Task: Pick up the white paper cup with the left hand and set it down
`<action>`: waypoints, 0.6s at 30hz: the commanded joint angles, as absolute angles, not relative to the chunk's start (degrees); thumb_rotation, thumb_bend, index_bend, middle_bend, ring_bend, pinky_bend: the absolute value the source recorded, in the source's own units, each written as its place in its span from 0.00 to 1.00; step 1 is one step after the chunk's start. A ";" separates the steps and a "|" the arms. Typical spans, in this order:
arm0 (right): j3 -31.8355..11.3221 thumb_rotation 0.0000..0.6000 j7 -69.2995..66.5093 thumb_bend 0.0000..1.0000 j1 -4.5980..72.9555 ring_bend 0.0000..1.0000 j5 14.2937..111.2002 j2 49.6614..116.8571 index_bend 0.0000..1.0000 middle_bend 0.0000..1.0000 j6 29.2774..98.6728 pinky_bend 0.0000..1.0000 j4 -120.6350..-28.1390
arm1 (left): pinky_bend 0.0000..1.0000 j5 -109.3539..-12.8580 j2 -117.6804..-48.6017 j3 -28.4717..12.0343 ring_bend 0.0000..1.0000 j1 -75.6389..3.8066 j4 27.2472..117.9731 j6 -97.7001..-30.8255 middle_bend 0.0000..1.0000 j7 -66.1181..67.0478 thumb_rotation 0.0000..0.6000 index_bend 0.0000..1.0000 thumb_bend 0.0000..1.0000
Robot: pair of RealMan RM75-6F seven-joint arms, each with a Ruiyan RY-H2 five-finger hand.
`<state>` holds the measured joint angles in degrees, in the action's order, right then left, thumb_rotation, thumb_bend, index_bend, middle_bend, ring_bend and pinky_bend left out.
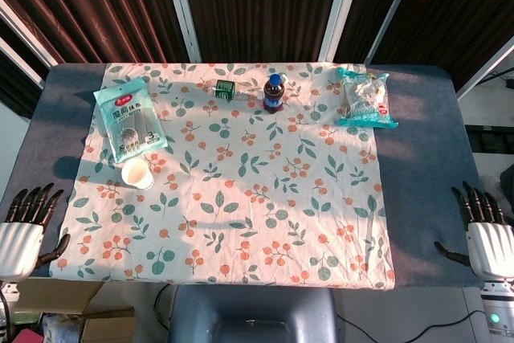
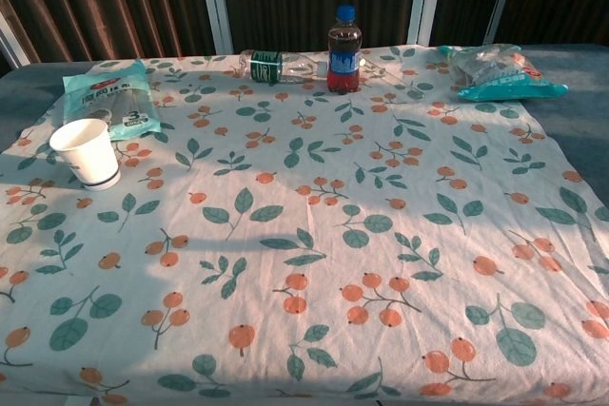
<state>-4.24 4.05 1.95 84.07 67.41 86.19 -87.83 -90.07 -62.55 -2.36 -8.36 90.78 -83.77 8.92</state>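
The white paper cup (image 1: 137, 173) stands upright on the left side of the floral cloth, just below a teal packet; the chest view shows the cup (image 2: 88, 152) at the left edge. My left hand (image 1: 24, 230) hovers off the table's near left corner, fingers spread, holding nothing, well short of the cup. My right hand (image 1: 485, 234) hangs off the near right corner, fingers apart and empty. Neither hand appears in the chest view.
A teal packet (image 1: 129, 119) lies behind the cup. At the back stand a dark cola bottle (image 1: 274, 92) and a clear bottle lying on its side (image 2: 276, 66). A snack bag (image 1: 365, 97) lies at the back right. The floral cloth (image 1: 241, 198) covers the grey table.
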 commanded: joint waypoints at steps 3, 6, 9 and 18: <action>-4.24 1.00 4.57 0.00 2.17 0.00 84.20 67.38 0.00 0.00 85.99 0.00 -87.66 | 0.00 -90.32 -59.89 -4.67 0.00 -15.34 96.72 -75.14 0.00 13.27 0.98 0.00 0.35; -4.39 1.00 4.86 0.00 2.38 0.00 84.29 67.06 0.00 0.00 85.93 0.00 -87.90 | 0.00 -88.38 -60.01 -6.82 0.00 -20.56 98.93 -68.40 0.00 15.66 1.00 0.00 0.35; -4.63 1.00 4.90 0.00 2.57 0.00 84.07 67.07 0.00 0.00 85.79 0.00 -88.05 | 0.00 -84.72 -61.59 -9.02 0.00 -25.62 99.76 -61.95 0.00 21.00 1.00 0.00 0.35; -4.55 1.00 4.90 0.00 2.61 0.00 83.15 67.56 0.00 0.00 85.06 0.00 -87.28 | 0.00 -66.85 -69.03 -10.41 0.00 -37.88 96.08 -49.39 0.00 49.45 1.00 0.00 0.34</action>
